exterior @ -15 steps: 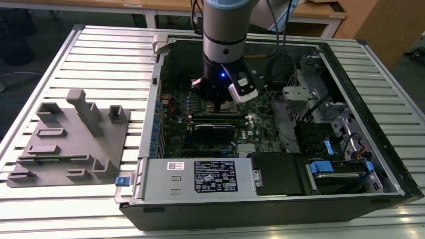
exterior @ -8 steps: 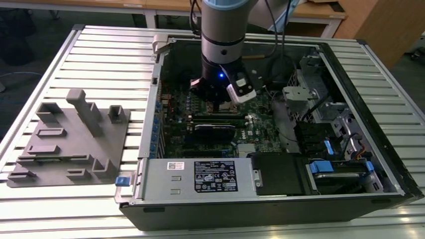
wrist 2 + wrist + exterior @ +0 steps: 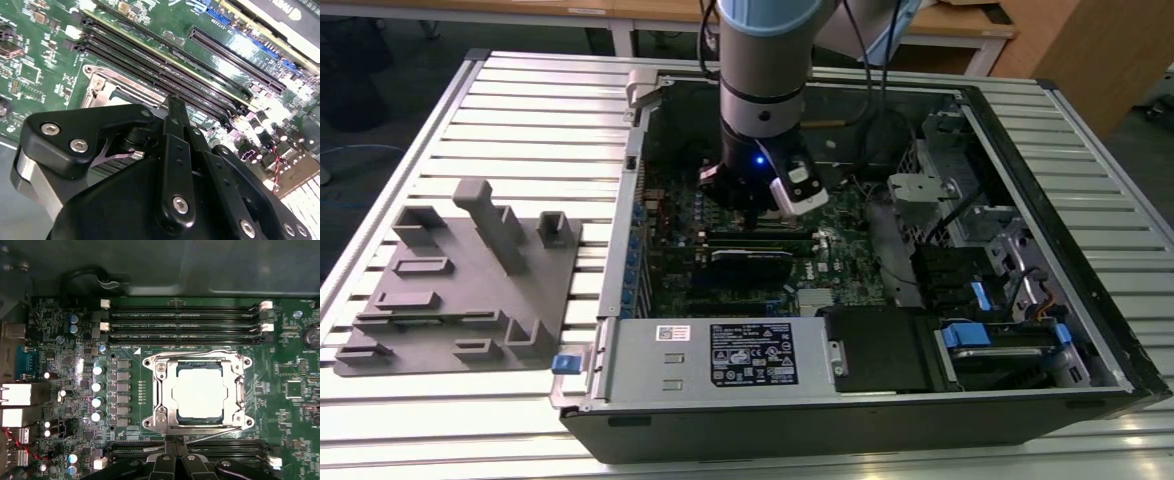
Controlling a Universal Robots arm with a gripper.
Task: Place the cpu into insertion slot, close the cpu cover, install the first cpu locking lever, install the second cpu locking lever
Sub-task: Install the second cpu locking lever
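Arm reached down into the open computer case (image 3: 1014,330), which lay on the slatted tabletop (image 3: 520,110). The jaws (image 3: 750,205) hung low over the green motherboard (image 3: 674,270), near the middle of the case in the exterior view.

In the first wrist view, the cpu (image 3: 200,390) sat flat inside the insertion slot (image 3: 242,392), its dull silver top facing up. The cpu cover (image 3: 170,395) lay closed over it, framing the chip through its window. Thin wire locking levers (image 3: 200,354) ran along the socket's edges, the one by the fingertips angling out from the frame.

The jaws' black fingertips (image 3: 176,447) were together, tips meeting at one narrow point just beside the socket edge next to the long black memory slots (image 3: 185,315). Nothing was seen between them. In the second wrist view the fingers (image 3: 176,135) were likewise pressed together.

A grey parts fixture (image 3: 467,280) rested on the tabletop toward the exterior view's left, well apart from the case.
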